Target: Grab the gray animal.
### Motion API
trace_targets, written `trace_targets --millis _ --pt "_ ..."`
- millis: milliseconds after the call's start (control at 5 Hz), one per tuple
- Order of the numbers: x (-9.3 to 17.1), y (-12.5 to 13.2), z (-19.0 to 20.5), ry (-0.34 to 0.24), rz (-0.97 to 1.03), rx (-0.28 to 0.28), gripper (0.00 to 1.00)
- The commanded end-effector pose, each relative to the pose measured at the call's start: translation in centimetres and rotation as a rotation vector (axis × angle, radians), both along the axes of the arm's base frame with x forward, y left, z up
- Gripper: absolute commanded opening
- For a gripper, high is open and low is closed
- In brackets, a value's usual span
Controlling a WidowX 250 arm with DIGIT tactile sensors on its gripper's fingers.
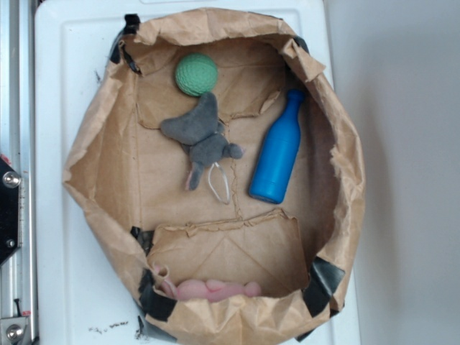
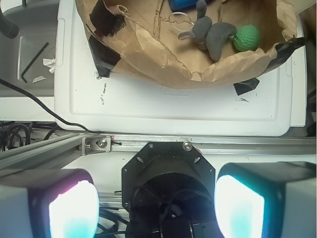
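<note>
The gray animal [image 1: 201,134] is a small dark-gray plush lying on the floor of a brown paper bag [image 1: 93,172], its broad flap toward the green knitted ball [image 1: 196,74] and its white string loop toward the near side. It also shows at the top of the wrist view [image 2: 213,33], next to the ball [image 2: 247,38]. My gripper [image 2: 158,208] is open and empty, its two pads [image 2: 74,210] far apart, well back from the bag over the robot base. The gripper is not in the exterior view.
A blue bottle [image 1: 277,148] lies right of the plush. A pink soft toy [image 1: 212,290] sits at the bag's near end. The bag rests on a white tray [image 1: 54,237]. An aluminium rail [image 2: 59,144] and the black base mount [image 2: 168,168] lie below the gripper.
</note>
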State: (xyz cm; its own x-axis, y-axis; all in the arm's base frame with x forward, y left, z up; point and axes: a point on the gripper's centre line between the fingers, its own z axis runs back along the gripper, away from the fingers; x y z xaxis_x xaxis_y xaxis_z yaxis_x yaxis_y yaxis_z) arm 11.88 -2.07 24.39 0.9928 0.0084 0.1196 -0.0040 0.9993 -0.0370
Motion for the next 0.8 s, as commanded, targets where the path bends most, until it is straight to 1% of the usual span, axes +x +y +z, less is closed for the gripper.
trace_targets --millis 0,200,400,600 --pt "0.0 0.0 0.0 0.000 0.000 0.000 1.00" --pt "-0.1 1.3 0.5 -0.014 0.042 -0.039 1.00" --pt "-0.1 1.7 0.7 -0.029 0.054 -0.030 1.00" --pt "4.1 2.8 0.0 -0.077 0.126 -0.008 1.00"
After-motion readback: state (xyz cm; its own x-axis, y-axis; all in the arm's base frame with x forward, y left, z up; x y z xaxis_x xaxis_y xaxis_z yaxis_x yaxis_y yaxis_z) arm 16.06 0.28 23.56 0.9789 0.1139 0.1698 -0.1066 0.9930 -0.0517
